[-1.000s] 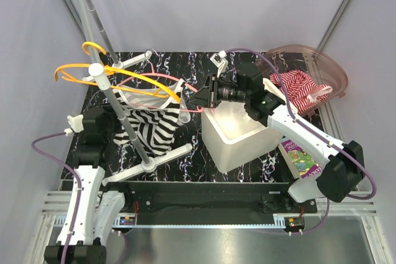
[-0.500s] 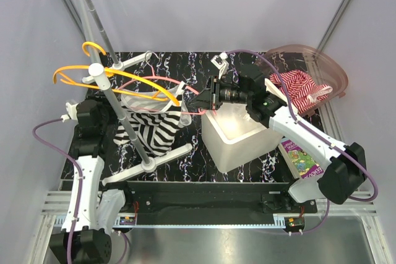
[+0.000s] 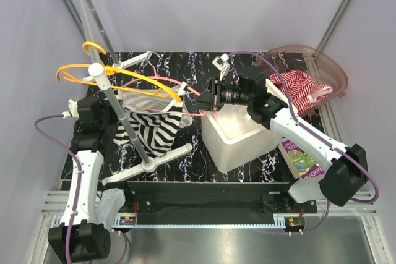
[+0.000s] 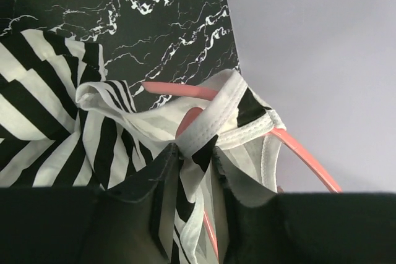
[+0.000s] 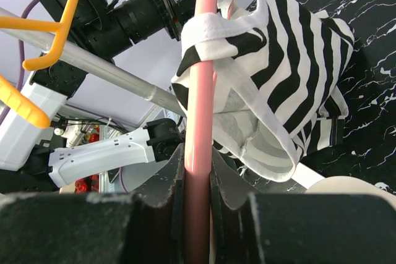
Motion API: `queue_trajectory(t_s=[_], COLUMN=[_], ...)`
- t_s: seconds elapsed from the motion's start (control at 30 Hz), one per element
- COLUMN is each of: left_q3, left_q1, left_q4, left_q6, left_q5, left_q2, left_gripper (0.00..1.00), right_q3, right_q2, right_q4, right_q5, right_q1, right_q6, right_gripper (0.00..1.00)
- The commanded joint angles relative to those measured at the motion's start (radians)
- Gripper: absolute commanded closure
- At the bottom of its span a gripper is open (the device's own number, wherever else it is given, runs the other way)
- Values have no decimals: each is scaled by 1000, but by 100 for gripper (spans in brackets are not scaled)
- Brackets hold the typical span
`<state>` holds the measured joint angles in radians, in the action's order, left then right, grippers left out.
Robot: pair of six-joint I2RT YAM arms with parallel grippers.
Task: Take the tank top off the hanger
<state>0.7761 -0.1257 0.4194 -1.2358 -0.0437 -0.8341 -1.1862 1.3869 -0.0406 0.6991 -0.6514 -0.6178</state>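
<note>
The black-and-white striped tank top (image 3: pixel 151 129) hangs from a pink hanger (image 3: pixel 166 80) over the left half of the table. My right gripper (image 3: pixel 201 102) is shut on the hanger's right end; in the right wrist view the pink bar (image 5: pixel 203 60) runs straight between the jaws (image 5: pixel 198 153), with one strap looped round it above. My left gripper (image 3: pixel 116 114) is at the garment's left shoulder. In the left wrist view its jaws (image 4: pixel 195 153) are closing around the white-hemmed strap of the tank top (image 4: pixel 43 109), and the pink hanger (image 4: pixel 297 146) passes just behind.
A grey rack pole (image 3: pixel 117 106) with orange hangers (image 3: pixel 74 69) stands across the left side, its foot (image 3: pixel 148 165) near the front. A white bin (image 3: pixel 238 137) sits centre-right. A clear basket (image 3: pixel 331 69) with red-striped cloth is at back right, a book (image 3: pixel 300 156) below it.
My left gripper has moved in on the tank top's left shoulder and its jaws are closing on the strap. The right gripper keeps its hold on the hanger.
</note>
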Motion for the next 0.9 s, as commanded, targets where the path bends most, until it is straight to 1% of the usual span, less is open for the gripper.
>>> queue_trajectory(t_s=[0.0,0.1,0.23,0.3,0.37,0.4,0.57,0.7,0.8,0.87], left_q3=[69,75,89,98,110,114,169,251,285,287], left_q1=[-6,-5,-5,-6,-6,-6,-12,-20,-34,-46], left_q4=[-2,19,44,68,79,90,122,182,245,265], left_q6=[32,32,27,29,35,38,90,163,171,171], left_q5=[16,15,1,-15,-30,-39,-136,-261,-314,-314], left_q2=[-8,3,16,21,27,27,20,-2,-26,-36], left_gripper=[74,82,84,86,91,100,100,100,100,100], right_q3=[-6,-10,-9,-10,-9,-9,11,42,51,48], right_q2=[-60,-58,-69,-72,-77,-78,-118,-164,-199,-210], right_q4=[-61,-41,-13,2,10,10,11,11,4,2], right_q5=[34,25,-7,-22,-27,-27,6,28,30,33], right_q1=[2,2,2,2,4,4,4,4,4,4], right_q6=[32,46,59,69,70,70,69,67,79,78], right_gripper=[100,100,100,100,100,100,100,100,100,100])
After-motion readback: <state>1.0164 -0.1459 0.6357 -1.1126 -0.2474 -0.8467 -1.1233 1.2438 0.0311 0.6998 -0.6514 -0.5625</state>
